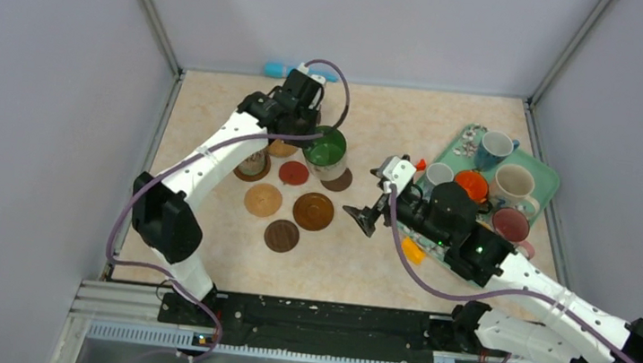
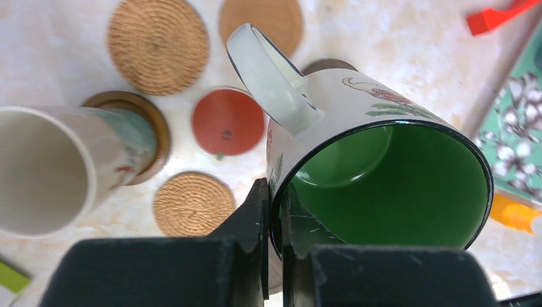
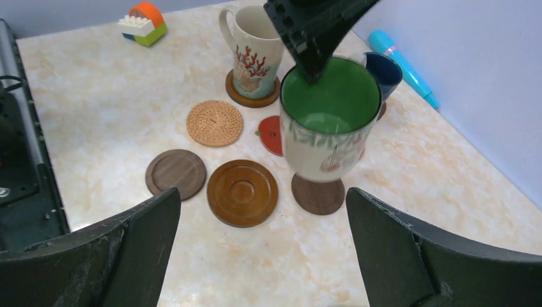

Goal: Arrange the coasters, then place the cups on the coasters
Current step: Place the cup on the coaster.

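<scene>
From above, the left arm is stretching far across the counter, and the left hand is tipping down onto the rim of the green mug, which is hanging from its grip well above the counter. The right arm is folding in from the near right, with the right hand hanging just left of the teal tray. At the left wrist, the fingers are pinching the mug's wall, one inside and one outside, with the red coaster lying beyond. From the right wrist, the fingers are standing spread wide and gripping nothing, facing the mug from the near side; the mug is hovering well above the counter.
</scene>
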Motion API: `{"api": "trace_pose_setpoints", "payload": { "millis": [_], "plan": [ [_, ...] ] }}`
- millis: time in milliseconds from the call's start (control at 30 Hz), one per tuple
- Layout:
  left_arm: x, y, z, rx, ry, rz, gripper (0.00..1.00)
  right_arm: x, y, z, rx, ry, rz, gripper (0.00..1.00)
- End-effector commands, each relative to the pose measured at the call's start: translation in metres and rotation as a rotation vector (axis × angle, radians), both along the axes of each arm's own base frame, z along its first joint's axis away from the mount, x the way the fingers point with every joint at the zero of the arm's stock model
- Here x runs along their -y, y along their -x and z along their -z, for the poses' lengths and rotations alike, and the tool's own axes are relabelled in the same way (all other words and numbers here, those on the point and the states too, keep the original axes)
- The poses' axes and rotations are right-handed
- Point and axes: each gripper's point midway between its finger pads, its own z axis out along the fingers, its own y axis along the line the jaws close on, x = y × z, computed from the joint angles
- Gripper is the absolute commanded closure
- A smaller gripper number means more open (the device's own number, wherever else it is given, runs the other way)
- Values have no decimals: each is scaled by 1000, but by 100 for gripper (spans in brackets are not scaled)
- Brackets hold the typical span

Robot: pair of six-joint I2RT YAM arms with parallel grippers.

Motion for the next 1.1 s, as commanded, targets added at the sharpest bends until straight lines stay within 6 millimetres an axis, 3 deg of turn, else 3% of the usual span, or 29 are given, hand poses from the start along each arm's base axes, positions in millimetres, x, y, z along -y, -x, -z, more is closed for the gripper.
{"api": "trace_pose_setpoints", "payload": {
  "millis": [0,167,300,467,1067],
  "plan": [
    [-21,-49,-73,246,63,-55,100,1,13,-15,-59,-129,-2,1],
    [-63,-88,-66,242,46,-168,100,14,18,-20,-52,-173,25,1],
    [-84,-110,-55,222,51,-213,100,23,20,-28,-55,-226,53,1],
    [-107,-131,-41,195,42,-266,100,37,10,-27,-60,-227,154,1],
    [-123,-157,-20,162,4,-268,100,37,8,-24,-56,-220,159,1]
  ]
}}
